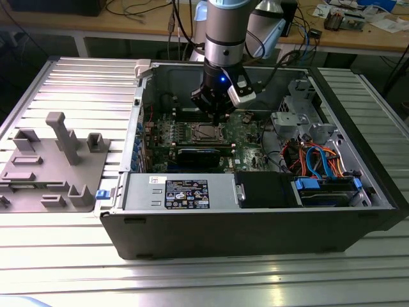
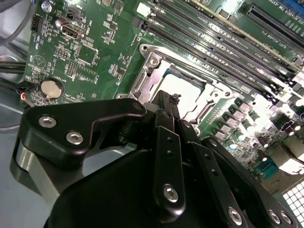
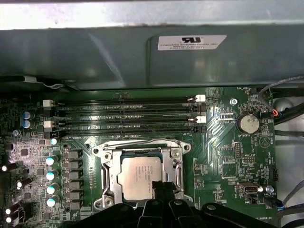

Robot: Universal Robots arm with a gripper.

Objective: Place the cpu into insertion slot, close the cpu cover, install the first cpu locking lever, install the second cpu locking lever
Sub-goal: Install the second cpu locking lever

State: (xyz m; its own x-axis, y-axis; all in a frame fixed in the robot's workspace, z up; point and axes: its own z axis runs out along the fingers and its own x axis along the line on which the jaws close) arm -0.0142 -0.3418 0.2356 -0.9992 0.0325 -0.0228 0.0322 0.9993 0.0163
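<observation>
While the cpu (image 3: 141, 177) lies in the slot (image 3: 105, 176) under the closed cover (image 3: 176, 175), the gripper (image 3: 160, 188), fingers together, hovers at its edge.

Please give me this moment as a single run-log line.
cpu: seated in insertion slot | cpu cover: closed over it | gripper: shut, tips at cover edge

A white label (image 3: 192, 42) is sitting on the grey inner wall of the computer case (image 3: 118, 57) in the first wrist view; its dark print is not resolving into readable words. In the exterior view, a black label (image 1: 186, 194) with white print and symbols is lying on the grey metal housing (image 1: 144, 192) along the case's near edge, too small to read. White lettering on the motherboard (image 3: 223, 161) is likewise staying illegible.
</observation>
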